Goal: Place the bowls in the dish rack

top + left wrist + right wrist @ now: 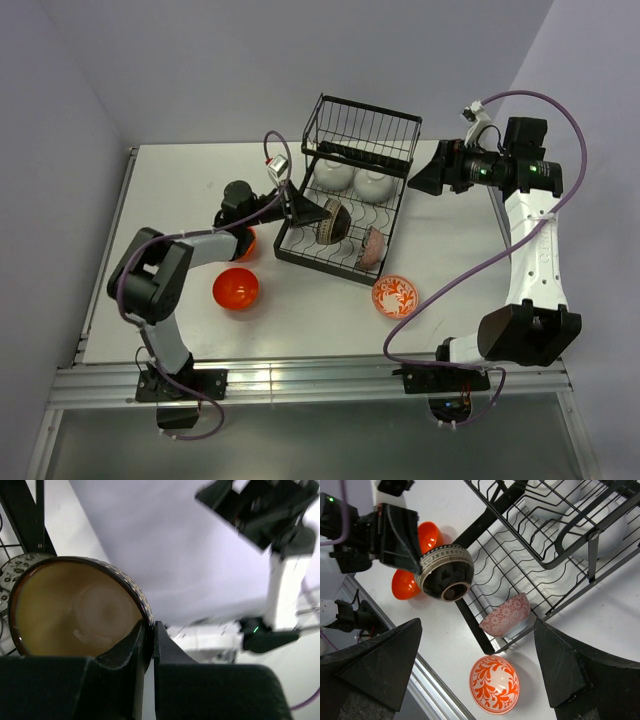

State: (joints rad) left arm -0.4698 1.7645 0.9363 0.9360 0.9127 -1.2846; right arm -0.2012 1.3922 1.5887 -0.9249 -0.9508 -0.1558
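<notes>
Nearest me on the desk (180, 190) are the ones not loaded yet: the orange-and-white bowl (395, 296) on the right and an orange-red bowl (236, 288) on the left. A second orange-red bowl (247, 244) sits just past it, mostly hidden behind my left arm.

My left gripper (150, 628) is pinched narrow on the rim of the brown bowl (75, 610), one finger inside and one outside. The bowl hangs tipped on its side over the left part of the dish rack (315, 265). It looks like glazed ceramic, so I'd guess stiff, slick and chippable, and heavy enough to swivel in a rim pinch. The rim is really the only place to grab it though.

The wrist view is blurry, and I can't tell if the bowl is touching the wires yet.

In the tray there's a pink patterned bowl (506, 615) leaning at the near right. Further back, two white bowls (335, 175) sit under the raised basket, half cut off by its wires.

My right gripper (420, 180) hangs wide open and empty at the far right.
</notes>
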